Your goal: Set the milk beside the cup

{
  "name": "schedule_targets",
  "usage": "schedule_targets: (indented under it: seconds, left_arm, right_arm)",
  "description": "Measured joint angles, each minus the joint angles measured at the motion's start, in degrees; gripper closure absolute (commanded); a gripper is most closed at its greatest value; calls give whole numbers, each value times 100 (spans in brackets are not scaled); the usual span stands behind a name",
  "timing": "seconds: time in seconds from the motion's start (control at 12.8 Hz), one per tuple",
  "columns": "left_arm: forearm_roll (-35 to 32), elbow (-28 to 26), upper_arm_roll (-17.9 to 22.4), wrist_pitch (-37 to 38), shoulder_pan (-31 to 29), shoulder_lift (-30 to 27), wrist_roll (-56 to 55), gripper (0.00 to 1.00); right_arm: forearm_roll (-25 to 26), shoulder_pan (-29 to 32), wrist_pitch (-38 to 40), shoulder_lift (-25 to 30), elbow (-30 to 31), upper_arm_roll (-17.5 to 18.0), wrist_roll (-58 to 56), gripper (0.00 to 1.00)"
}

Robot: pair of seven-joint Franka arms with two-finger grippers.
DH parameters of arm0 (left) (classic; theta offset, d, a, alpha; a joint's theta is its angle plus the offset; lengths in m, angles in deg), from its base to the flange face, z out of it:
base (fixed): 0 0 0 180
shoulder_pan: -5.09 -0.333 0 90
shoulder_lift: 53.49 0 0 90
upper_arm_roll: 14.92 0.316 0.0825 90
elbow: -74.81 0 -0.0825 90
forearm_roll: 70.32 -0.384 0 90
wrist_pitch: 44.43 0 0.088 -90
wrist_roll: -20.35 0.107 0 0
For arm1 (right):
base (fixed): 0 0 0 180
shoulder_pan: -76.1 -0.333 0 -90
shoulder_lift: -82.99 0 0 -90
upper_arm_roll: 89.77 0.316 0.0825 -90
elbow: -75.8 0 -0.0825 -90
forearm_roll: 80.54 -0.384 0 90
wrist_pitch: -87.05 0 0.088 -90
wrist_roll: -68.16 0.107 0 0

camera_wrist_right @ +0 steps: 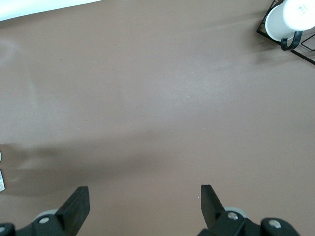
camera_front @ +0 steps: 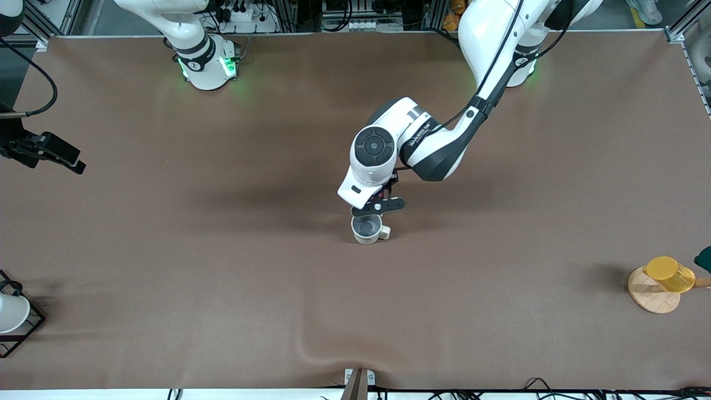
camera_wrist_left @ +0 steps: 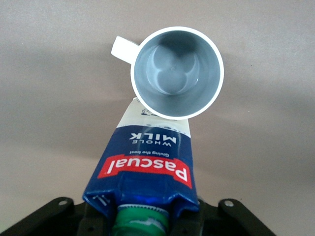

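At mid-table, the left gripper (camera_front: 378, 206) hangs low over the milk (camera_wrist_left: 147, 169), its fingers opening at the carton's top by the green cap. The carton stands at the cup's (camera_front: 366, 228) twelve o'clock, touching it. The right gripper (camera_wrist_right: 144, 204) waits spread wide and empty over bare table (camera_front: 166, 250).

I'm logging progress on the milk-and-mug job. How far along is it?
Done: the milk has been brought right beside the cup, mid-table.
In hand: the left gripper is letting go of the carton's top, over that spot.
Left: lifting away; whether the carton already rests on the table isn't visible.
The right gripper waits, open, at its end of the table.
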Motion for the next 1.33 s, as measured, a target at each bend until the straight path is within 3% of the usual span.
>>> schedule_targets:
  seconds: [0.47,0.86,1.01,1.33]
  left_arm:
    - [0,131,-8,-58,9,-57,0,0]
    - [-36,247,71,609,-91,-955,0,0]
    - [-75,258,144,922,-550,-1426,186,0]
    - [-77,246,154,1536,-1890,-1997,1778,0]
  right_arm:
    - [4,0,-1,0,-20,1,0,0]
    - [9,-3,3,0,-34,8,0,0]
    - [12,-3,6,0,-35,10,0,0]
    - [15,-3,9,-1,-38,12,0,0]
